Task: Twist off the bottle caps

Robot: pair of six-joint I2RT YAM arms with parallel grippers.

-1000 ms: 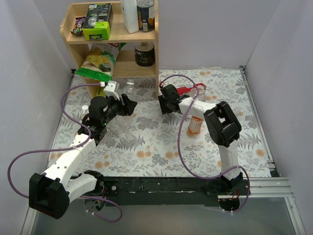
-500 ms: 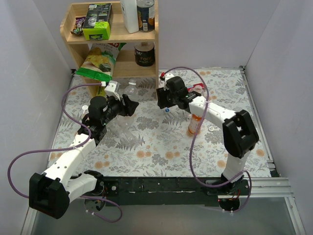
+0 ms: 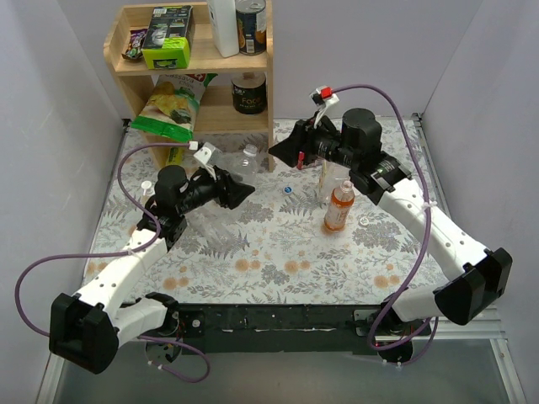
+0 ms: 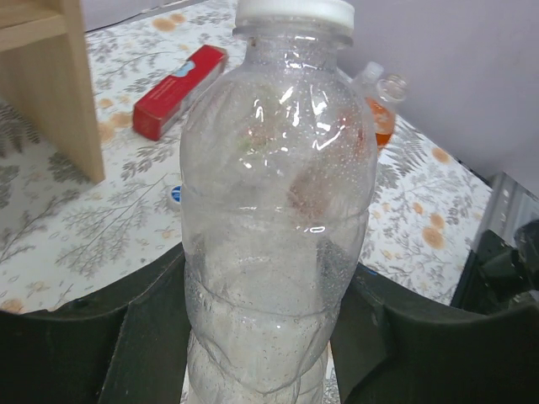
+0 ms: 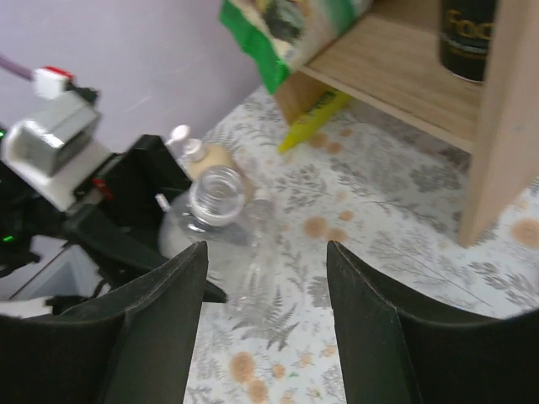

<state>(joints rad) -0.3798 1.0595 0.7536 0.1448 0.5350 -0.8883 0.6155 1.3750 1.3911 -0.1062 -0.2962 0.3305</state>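
Observation:
My left gripper is shut on a clear colourless bottle and holds it off the table, neck pointing up. In the left wrist view the bottle fills the gap between my fingers and has a white cap on top. My right gripper is open and empty, raised to the right of that bottle. It faces the bottle's top, which is blurred there. An orange-liquid bottle stands upright at centre right. A small bluish cap lies loose on the table.
A wooden shelf with a green snack bag and a dark tin stands at the back left. Another clear bottle lies under my left arm. There is a pump bottle to the left and a red carton near the shelf.
My right arm has risen from low over the table and swung back, uncovering the bluish cap and the orange bottle. My left gripper has shifted its bottle slightly right.

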